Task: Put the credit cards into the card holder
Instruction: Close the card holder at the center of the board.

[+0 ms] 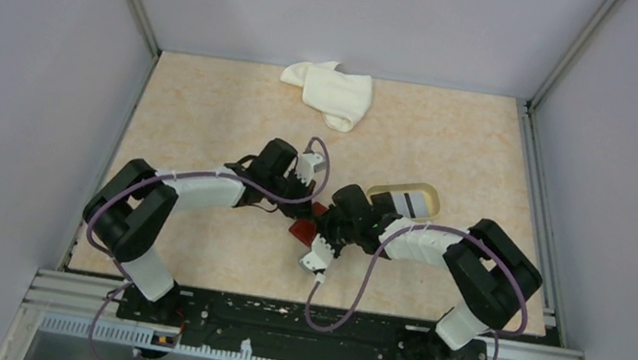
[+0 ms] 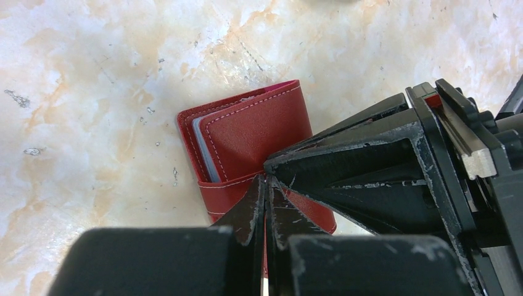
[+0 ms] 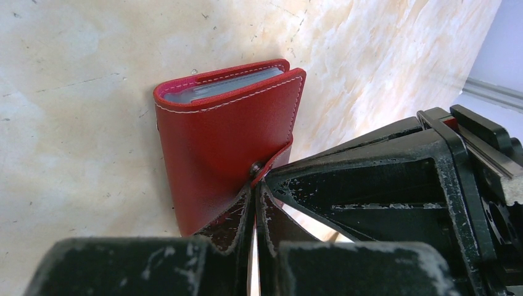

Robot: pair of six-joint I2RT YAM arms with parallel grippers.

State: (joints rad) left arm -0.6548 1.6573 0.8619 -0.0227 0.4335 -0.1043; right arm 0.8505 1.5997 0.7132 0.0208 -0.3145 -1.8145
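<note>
pressing at the snap tab (image 3: 272, 161), left gripper (image 2: 265, 185) and right gripper (image 3: 254, 186) both closed, tips on the folded card holder (image 2: 247, 132) just left of the tray (image 1: 430, 196). cards (image 3: 228, 87) show inside; one striped card (image 1: 402, 201) seems left in tray.

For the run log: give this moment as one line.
card holder: folded | left pincer: shut, at strap | right pincer: shut, at snap
</note>
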